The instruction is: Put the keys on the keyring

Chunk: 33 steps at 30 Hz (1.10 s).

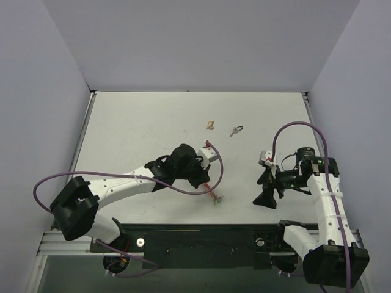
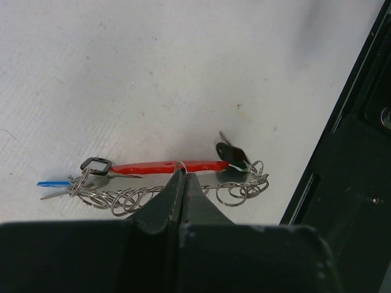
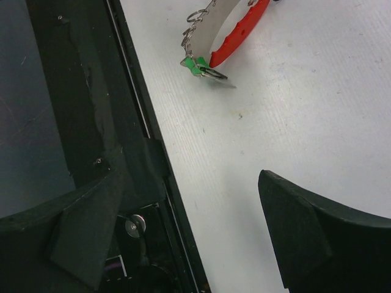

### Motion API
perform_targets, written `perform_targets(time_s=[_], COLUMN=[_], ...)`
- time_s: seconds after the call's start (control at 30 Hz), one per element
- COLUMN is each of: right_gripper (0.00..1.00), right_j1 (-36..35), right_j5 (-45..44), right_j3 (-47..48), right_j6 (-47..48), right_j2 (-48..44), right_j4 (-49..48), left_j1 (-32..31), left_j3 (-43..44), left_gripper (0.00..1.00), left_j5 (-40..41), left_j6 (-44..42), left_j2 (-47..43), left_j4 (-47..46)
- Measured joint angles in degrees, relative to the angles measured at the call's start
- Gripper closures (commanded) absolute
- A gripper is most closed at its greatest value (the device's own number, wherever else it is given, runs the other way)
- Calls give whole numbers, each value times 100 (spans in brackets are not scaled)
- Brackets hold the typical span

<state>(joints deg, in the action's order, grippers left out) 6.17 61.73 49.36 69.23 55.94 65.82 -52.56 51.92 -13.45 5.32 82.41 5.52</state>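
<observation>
Closest to us, the left gripper point(image 2: 182, 174) has its fingers pressed fully together on a thin wire loop of the keyring point(image 2: 131, 198). It holds that tangle of rings up over the tabletop, towards the near edge, and we reckon that's to steady it for threading. Alongside hang its red strap point(image 2: 165, 166), a blue tag point(image 2: 52, 182) and a black-headed key point(image 2: 232, 152) already attached. One loose key point(image 1: 236, 130) sits well apart towards the far edge, near a tan lump point(image 1: 210, 125). Our right gripper point(image 1: 267, 186) hovers on the right side, fingers spread wide, holding nothing. We see nothing blocking its way to that key. Only the black rail point(image 3: 73, 91) crowds the near edge.
</observation>
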Motion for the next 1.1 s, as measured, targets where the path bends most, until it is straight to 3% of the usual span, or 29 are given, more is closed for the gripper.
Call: perform_targets(time_s=[0.4,0.8,0.83,0.87,0.9,0.93,1.0,1.1], right_gripper=[13,13,13,13,13,13,13,12], right_j1=[-33,-22,-22,-20,-20,-17,-11,24], right_j5=[-94,-114,-116,-116,-118,-118,-125,-129], right_j3=[-173,-522,-533,-551,-566,-575,-584,-586], right_j6=[131,-179,-190,-195,-210,-214,-227,-236], right_j2=[-28,-313,-317,-326,-334,-341,-356,-367], right_j4=[-15,-409,-437,-463,-481,-490,-514,-533], left_j1=[-356,-284,-282,-278,-273,-273,-273,-273], left_j3=[-654,-678,-678,-680,-680,-691,-767,-1010], left_gripper=[100,99,94,82,76,56,35,29], left_j5=[664,1259,1314,1370,1427,1508,1676,1799], left_j6=[177,363,437,520,616,732,1051,1464], left_j2=[44,240,247,247,245,234,138,-157], left_j4=[-754,-942,-944,-946,-949,-957,-938,-933])
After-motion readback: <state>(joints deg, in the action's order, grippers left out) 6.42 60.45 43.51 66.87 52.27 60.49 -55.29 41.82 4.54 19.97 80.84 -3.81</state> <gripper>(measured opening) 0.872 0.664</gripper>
